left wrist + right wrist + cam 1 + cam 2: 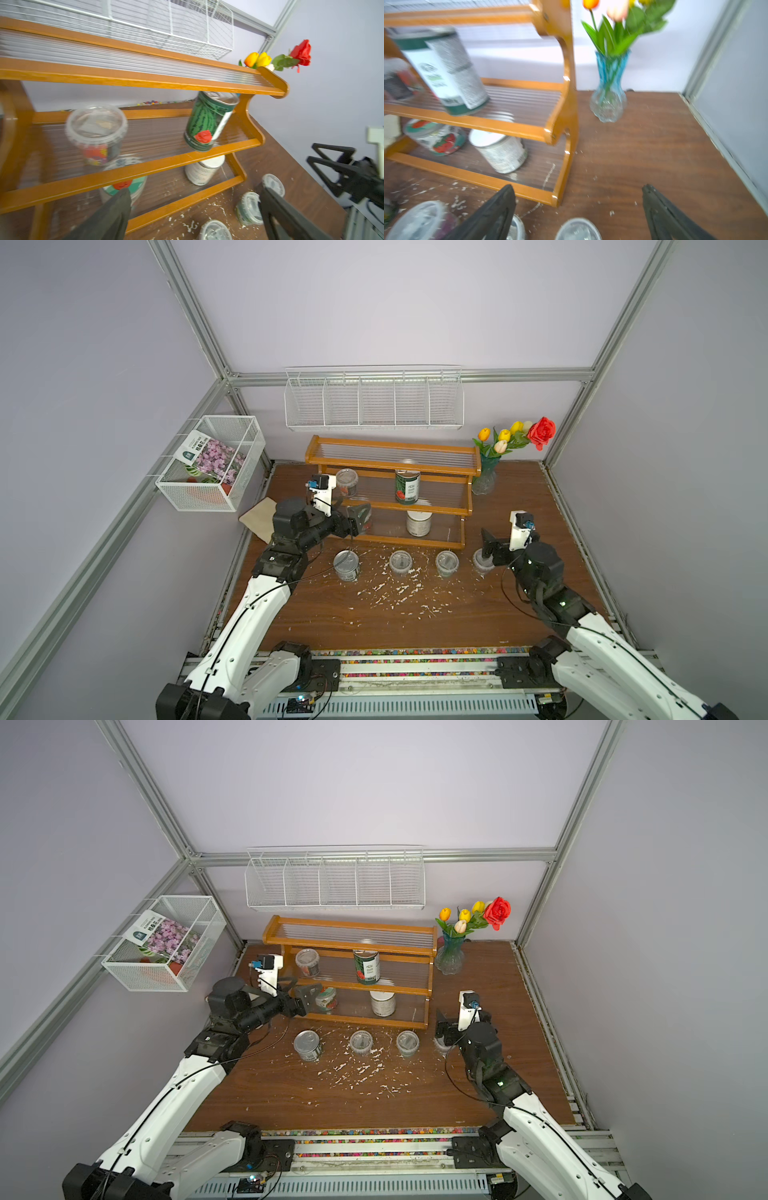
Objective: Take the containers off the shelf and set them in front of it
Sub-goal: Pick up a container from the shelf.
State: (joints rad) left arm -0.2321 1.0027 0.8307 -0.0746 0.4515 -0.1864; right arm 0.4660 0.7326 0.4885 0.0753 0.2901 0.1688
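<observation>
Hovering the left gripper (pixel 309 999), spread wide and empty, at the clear-lidded jar (pixel 328 999) on the middle tier of the shelf (pixel 395 445); worth centring the jar between the jaws before closing, then drawing out low under the top rail. Holding the right gripper (pixel 578 186) wide, empty, over 1 clear cup (pixel 578 229) in front.

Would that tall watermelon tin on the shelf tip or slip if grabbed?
The watermelon tin is tall and narrow, so a push near its top would probably tip it. Its metal wall looks stiff and is unlikely to crush. Its glossy label may be a little slippery to grip.
</observation>
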